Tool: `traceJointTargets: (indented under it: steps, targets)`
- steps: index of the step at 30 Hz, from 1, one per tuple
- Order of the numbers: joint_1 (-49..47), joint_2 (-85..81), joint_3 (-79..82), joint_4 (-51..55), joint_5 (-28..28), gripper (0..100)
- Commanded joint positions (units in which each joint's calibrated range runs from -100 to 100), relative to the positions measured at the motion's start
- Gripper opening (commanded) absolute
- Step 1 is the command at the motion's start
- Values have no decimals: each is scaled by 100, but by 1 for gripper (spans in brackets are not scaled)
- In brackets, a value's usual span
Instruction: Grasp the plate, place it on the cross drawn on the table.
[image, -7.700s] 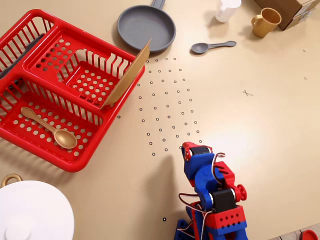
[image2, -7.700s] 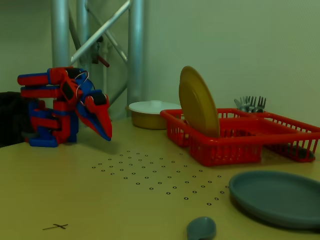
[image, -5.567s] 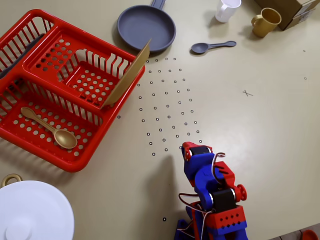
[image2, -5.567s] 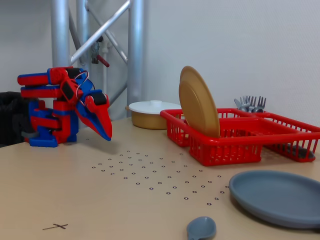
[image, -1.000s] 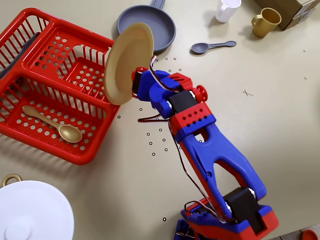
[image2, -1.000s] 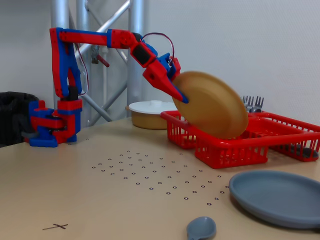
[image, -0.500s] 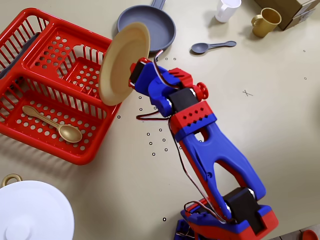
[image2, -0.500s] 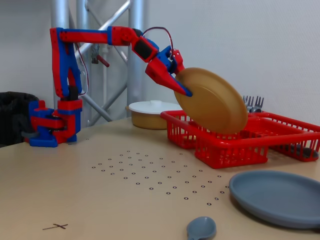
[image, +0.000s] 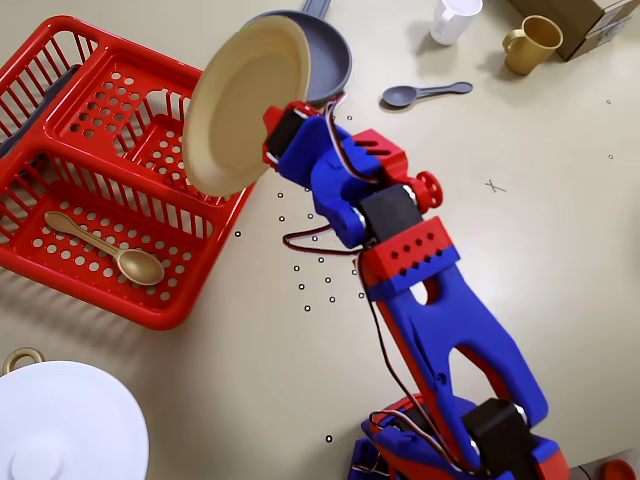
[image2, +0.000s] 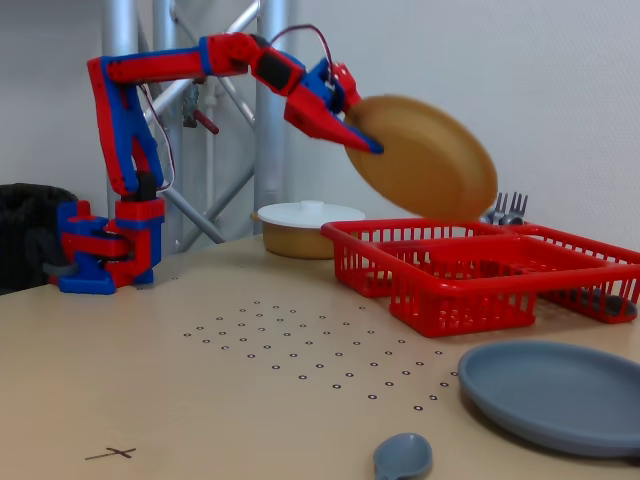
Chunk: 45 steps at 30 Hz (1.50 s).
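Note:
A tan plate (image: 243, 102) hangs tilted in the air above the red basket (image: 60, 170); in the fixed view the plate (image2: 425, 158) is well above the basket (image2: 470, 270). My gripper (image: 272, 130) is shut on the plate's rim, and in the fixed view the gripper (image2: 358, 138) grips its left edge. The cross (image: 494, 186) is drawn on the table at the right of the overhead view, far from the plate; in the fixed view the cross (image2: 110, 454) is at the front left.
A grey frying pan lies behind the held plate, a grey spoon (image: 420, 93) beside it. A white cup (image: 454, 20) and tan cup (image: 532, 44) stand at the back. A tan spoon (image: 110, 250) lies in the basket. A white lidded pot (image: 65, 425) sits front left.

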Motion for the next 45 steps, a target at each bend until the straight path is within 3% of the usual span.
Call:
traceJointTargets:
  steps: [1,7,17,25,35,45]
  targets:
    - [150,-673,-722,-11,-5,0]
    - [739,-1096,-967,70,-39,0]
    - [2275,-1577,-1021,1205,-117,0]
    - [3409,-1611,-559,1245,-200,0]
    - [4350,240,-2490,1382,-1055,0]
    - [5010,1550,-3315,1188,-1001,0]
